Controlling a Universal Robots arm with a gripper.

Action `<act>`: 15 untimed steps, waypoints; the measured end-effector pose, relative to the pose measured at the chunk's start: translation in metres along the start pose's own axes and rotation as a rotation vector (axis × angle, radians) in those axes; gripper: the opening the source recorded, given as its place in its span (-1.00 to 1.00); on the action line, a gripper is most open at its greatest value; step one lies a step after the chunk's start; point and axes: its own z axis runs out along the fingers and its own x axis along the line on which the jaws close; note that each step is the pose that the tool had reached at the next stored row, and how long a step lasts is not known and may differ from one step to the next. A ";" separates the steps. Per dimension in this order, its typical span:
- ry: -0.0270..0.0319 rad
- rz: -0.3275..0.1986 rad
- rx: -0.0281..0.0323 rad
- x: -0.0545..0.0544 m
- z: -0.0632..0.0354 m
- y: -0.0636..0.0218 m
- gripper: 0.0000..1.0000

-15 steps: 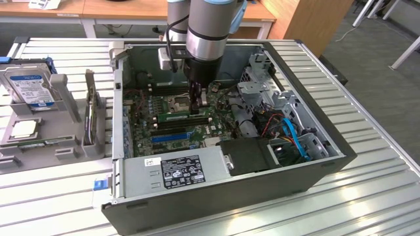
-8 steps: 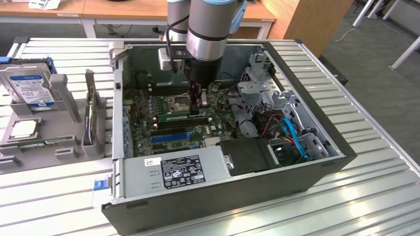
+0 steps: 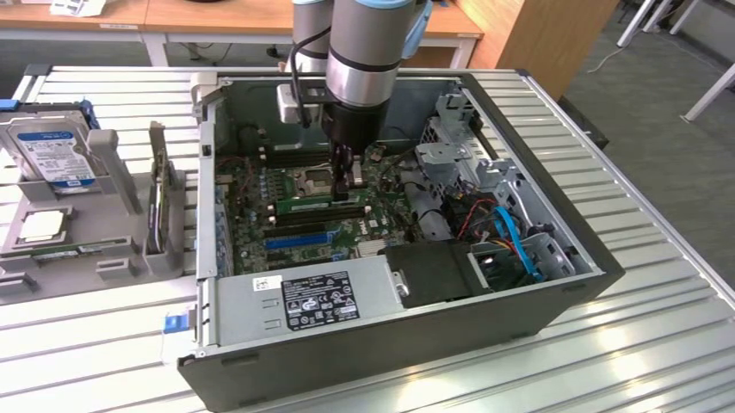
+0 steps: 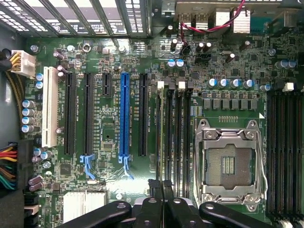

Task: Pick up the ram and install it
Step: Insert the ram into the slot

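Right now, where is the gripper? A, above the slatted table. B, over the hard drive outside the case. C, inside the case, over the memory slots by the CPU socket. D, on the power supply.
C: the gripper reaches down inside the open case, its tips over the black memory slots next to the CPU socket.

Case (image 3: 460,344) open on top; gripper (image 3: 348,185) reaches straight down. Power supply (image 3: 310,301), drive cage (image 3: 460,163) and cables (image 3: 505,232) crowd the motherboard (image 3: 258,198) edges. Centre board free.
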 end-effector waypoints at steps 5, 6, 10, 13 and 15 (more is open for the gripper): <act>-0.0009 0.000 0.0001 0.000 -0.0009 0.0000 -0.76; -0.0011 0.000 0.0001 0.000 -0.0010 0.0000 -0.76; -0.0014 0.000 0.0000 0.000 -0.0016 0.0000 -0.76; -0.0030 0.000 0.0000 0.001 -0.0018 -0.0001 -0.76; -0.0048 0.000 0.0000 0.002 -0.0017 0.0000 -0.76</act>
